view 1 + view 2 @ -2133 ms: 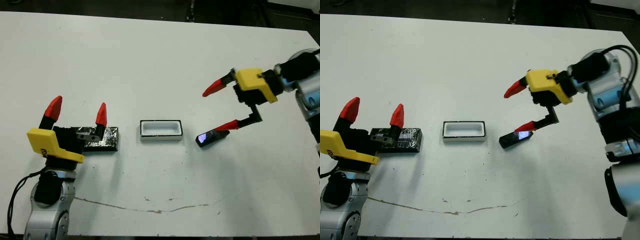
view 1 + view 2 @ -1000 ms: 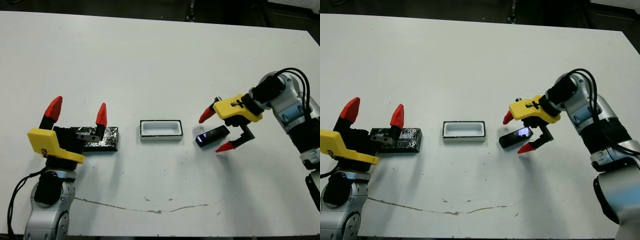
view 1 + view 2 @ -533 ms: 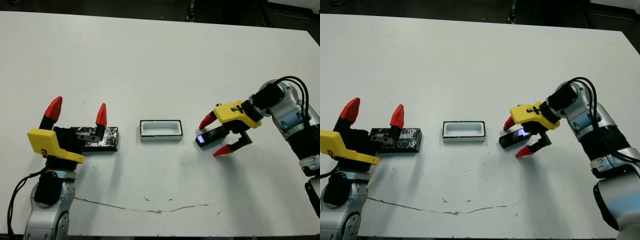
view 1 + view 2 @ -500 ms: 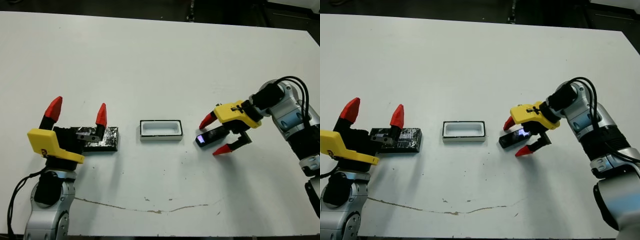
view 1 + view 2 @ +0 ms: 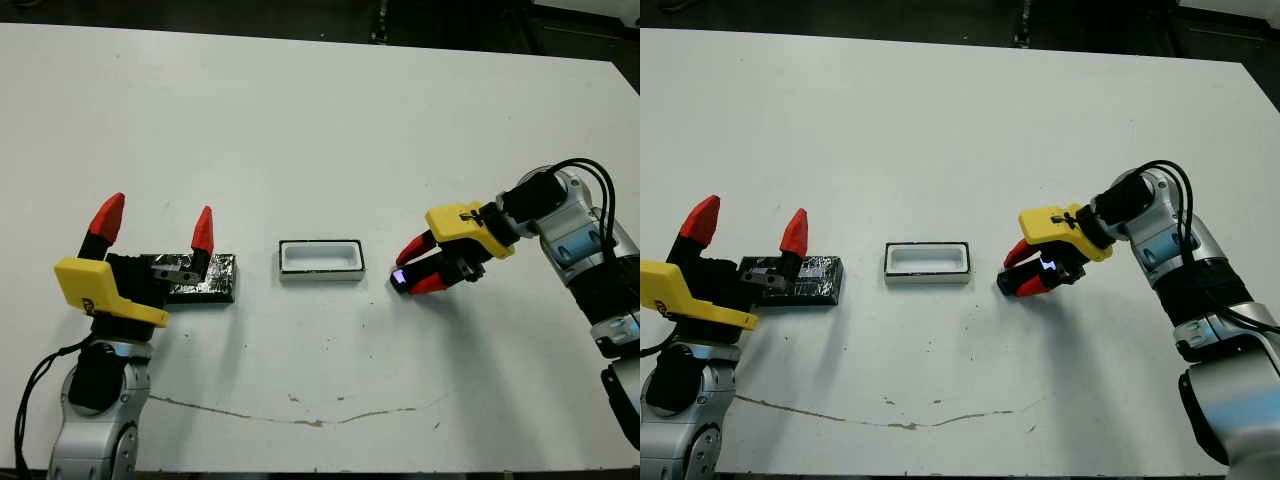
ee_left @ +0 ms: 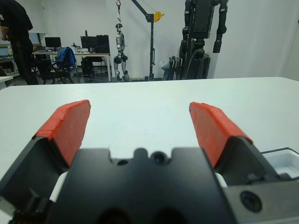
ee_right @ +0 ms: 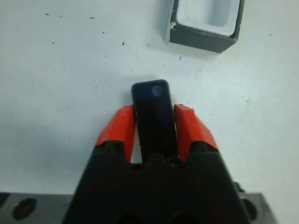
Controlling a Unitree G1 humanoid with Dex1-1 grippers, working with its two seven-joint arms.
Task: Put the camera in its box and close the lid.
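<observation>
I have the right end effector [image 5: 420, 265] clamped on the camera [image 7: 153, 117], one red finger against each long side, right of centre on the white tabletop [image 5: 320, 120]. The open box [image 5: 321, 260] sits at centre just left of it. My left end effector [image 5: 155, 223] hangs spread apart at lower left over the lid [image 5: 212, 279].

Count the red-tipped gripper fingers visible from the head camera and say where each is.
4. Two spread apart on the left gripper above the lid; two on the right gripper, closed on either side of the camera, right of the box.
</observation>
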